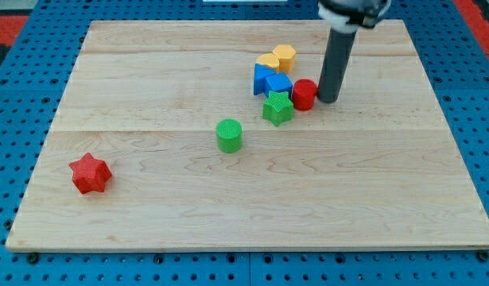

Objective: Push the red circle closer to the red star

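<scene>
The red circle (304,94) stands right of centre near the view's top, touching the green star (277,108) on its left. The red star (90,173) lies far off at the view's lower left. My tip (327,99) rests on the board just right of the red circle, close to or touching its right side.
A green circle (229,135) sits mid-board between the two red blocks. Two blue blocks (270,81) lie just left of the red circle, with a yellow hexagon (285,56) and another yellow block (268,62) above them. The wooden board (149,79) ends in blue pegboard all round.
</scene>
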You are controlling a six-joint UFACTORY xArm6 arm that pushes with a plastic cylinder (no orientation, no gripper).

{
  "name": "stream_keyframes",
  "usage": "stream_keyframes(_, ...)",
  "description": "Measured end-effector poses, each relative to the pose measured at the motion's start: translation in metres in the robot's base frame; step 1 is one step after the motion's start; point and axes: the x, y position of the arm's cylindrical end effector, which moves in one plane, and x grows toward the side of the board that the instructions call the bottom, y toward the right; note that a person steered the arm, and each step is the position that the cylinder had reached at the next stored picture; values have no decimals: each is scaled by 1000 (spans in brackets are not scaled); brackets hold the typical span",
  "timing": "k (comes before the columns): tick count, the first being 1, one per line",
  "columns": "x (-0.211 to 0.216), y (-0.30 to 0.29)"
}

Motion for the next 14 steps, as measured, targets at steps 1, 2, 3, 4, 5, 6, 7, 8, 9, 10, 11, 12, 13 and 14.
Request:
stream_keyframes(1, -15, 6)
stream_keyframes(2, -54, 27)
stream_keyframes(3, -43, -39)
stream_keyframes(4, 7, -51)
stream_keyframes(5, 49, -80)
stream_keyframes(6, 64, -63)
stream_keyframes(7, 88, -68)
stream_keyframes(8, 108, -127)
stream_keyframes(9, 111, -105)
stream_keyframes(10, 116, -23)
stream_keyframes(11, 143, -62)
stream_keyframes(12, 150, -115)
stream_keyframes(13, 150, -187)
stream_keyframes(14, 150, -233)
